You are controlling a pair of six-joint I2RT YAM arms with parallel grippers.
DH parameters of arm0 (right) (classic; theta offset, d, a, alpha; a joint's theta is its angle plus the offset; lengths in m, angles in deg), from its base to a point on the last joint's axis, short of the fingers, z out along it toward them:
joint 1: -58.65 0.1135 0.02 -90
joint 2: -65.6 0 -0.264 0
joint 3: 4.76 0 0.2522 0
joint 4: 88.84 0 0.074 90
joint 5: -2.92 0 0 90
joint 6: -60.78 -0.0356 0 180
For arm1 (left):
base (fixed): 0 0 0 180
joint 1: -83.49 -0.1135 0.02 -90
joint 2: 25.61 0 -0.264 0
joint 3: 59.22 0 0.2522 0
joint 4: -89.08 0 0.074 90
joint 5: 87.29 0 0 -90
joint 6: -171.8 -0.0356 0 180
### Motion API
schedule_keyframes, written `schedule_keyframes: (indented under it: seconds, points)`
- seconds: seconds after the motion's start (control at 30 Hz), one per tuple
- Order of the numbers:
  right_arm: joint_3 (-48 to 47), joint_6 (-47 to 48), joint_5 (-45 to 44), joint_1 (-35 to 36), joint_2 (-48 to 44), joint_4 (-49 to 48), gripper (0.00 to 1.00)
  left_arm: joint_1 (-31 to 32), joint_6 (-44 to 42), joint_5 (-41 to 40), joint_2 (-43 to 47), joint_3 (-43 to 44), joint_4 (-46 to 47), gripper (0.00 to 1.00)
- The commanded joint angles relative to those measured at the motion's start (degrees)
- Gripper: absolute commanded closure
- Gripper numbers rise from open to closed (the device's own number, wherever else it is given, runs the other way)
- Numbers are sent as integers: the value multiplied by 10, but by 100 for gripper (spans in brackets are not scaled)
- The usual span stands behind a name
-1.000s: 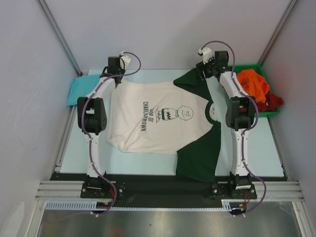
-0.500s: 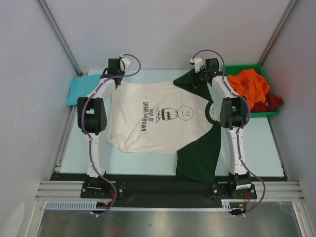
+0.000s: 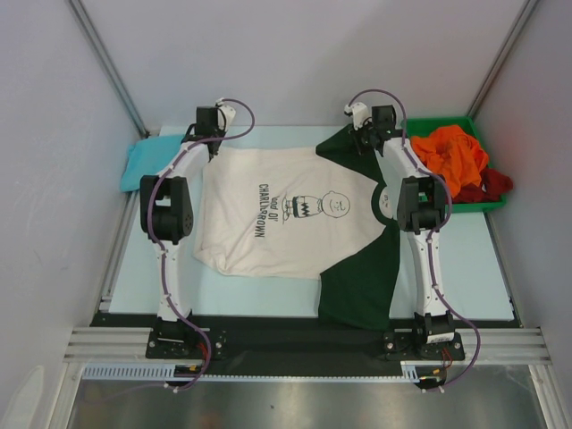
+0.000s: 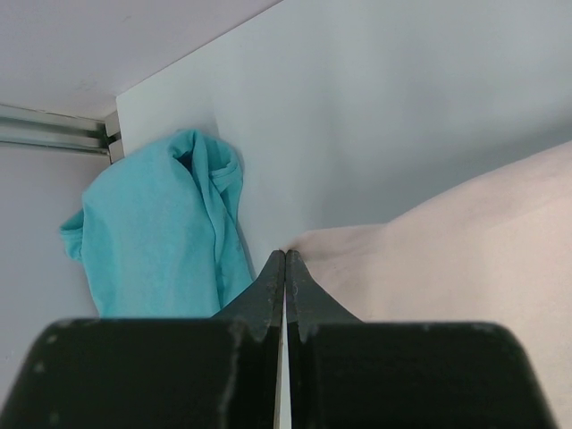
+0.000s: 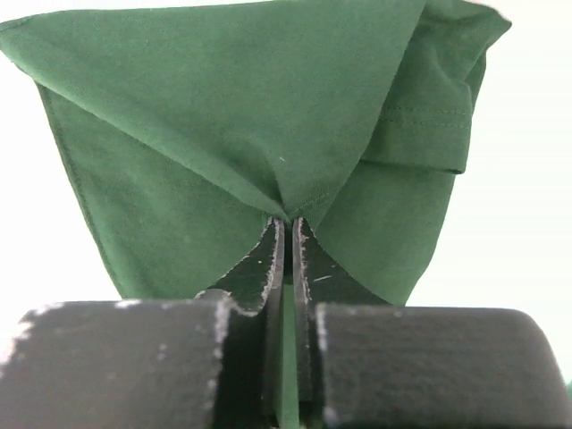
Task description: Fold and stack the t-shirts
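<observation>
The cream t-shirt (image 3: 268, 214) with the Charlie Brown print lies spread flat on the table, its collar toward the right. My left gripper (image 3: 213, 147) is at the shirt's far left corner. In the left wrist view it (image 4: 286, 254) is shut, pinching the cream cloth (image 4: 465, 259) at its tips. My right gripper (image 3: 365, 145) is at the far dark green sleeve (image 3: 344, 152). The right wrist view shows it (image 5: 287, 220) shut on that sleeve (image 5: 223, 116), green cloth bunched at the tips and showing between the fingers. The near green sleeve (image 3: 357, 286) lies flat by the front edge.
A teal t-shirt (image 3: 141, 165) lies folded at the table's far left corner, close beside the left gripper (image 4: 152, 241). An orange t-shirt (image 3: 456, 154) and a dark red one (image 3: 493, 185) are heaped in the green bin (image 3: 438, 121) at the far right. Grey walls enclose the table.
My right gripper came down onto the far green sleeve and closed on it. The left gripper stayed shut at the cream corner.
</observation>
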Motion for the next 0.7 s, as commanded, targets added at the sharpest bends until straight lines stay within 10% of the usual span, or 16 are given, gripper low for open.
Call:
schedule_keyframes:
  seconds: [0.0, 0.27, 0.4, 0.67]
  points:
    - [-28, 25, -24, 7, -33, -29, 100, 0, -8, -11, 34, 1, 14, 100]
    - [43, 77, -60, 34, -101, -92, 100, -7, -6, -22, 41, 4, 25, 100]
    - [31, 105, -88, 46, -96, -90, 79, -10, -6, -16, 34, 15, 22, 99]
    - [-64, -12, -27, 59, -76, -98, 67, -10, 3, -9, 27, 19, 16, 100]
